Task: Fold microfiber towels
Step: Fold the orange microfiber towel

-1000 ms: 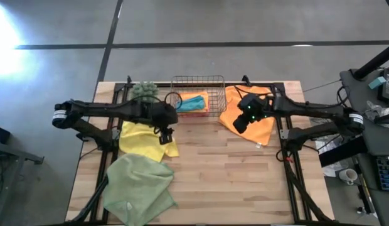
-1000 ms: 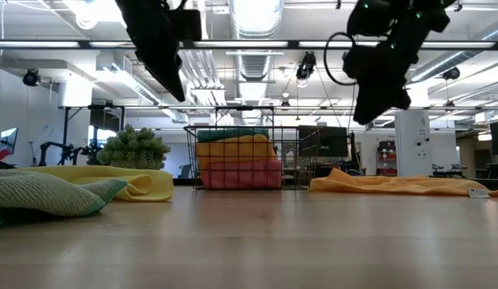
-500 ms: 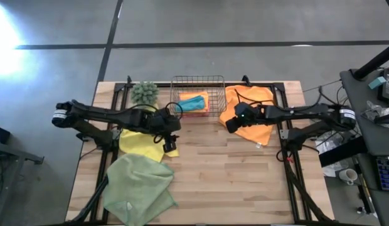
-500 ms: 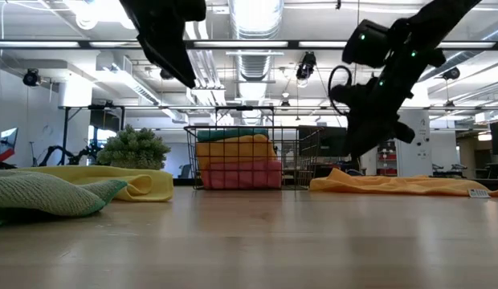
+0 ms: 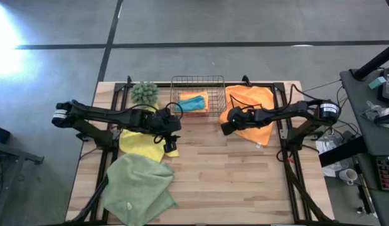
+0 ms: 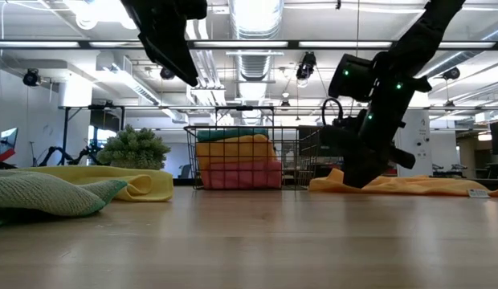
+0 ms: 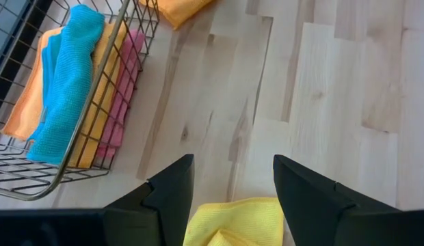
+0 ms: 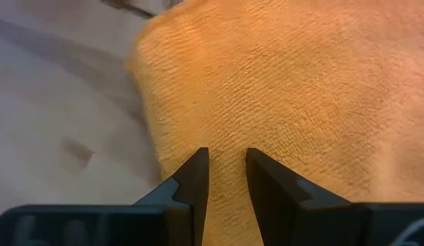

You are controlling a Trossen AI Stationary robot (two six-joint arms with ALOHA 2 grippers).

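Observation:
An orange towel [image 5: 251, 97] lies spread flat at the table's far right. My right gripper [image 5: 226, 125] is low over its left edge, slanting down. Its fingers stand a narrow gap apart, with orange cloth [image 8: 301, 82] showing between them. A yellow towel [image 5: 138, 141] lies crumpled at the middle left. My left gripper [image 5: 169, 143] hangs open well above its right edge, holding nothing. A pale green towel [image 5: 138, 185] lies bunched at the near left. Folded teal, orange and pink towels [image 7: 68, 89] stand in the wire basket [image 5: 197, 78]. My right gripper comes at the orange towel's left edge [image 8: 157, 137] from above, slanting down. I cannot tell whether its fingertips [image 8: 198, 160] touch the cloth. The towel lies flat on the table.
The wire basket stands at the far middle, between the two arms. A spiky green plant [image 5: 144, 92] sits to its left. Bare wood [image 5: 232, 182] fills the table's middle and near right.
My right gripper has come down from high above the orange towel toward its left edge, going a little toward the table's left and rolling at the wrist. My left gripper has gone slightly toward the table's right, then kept still. No towel has moved.

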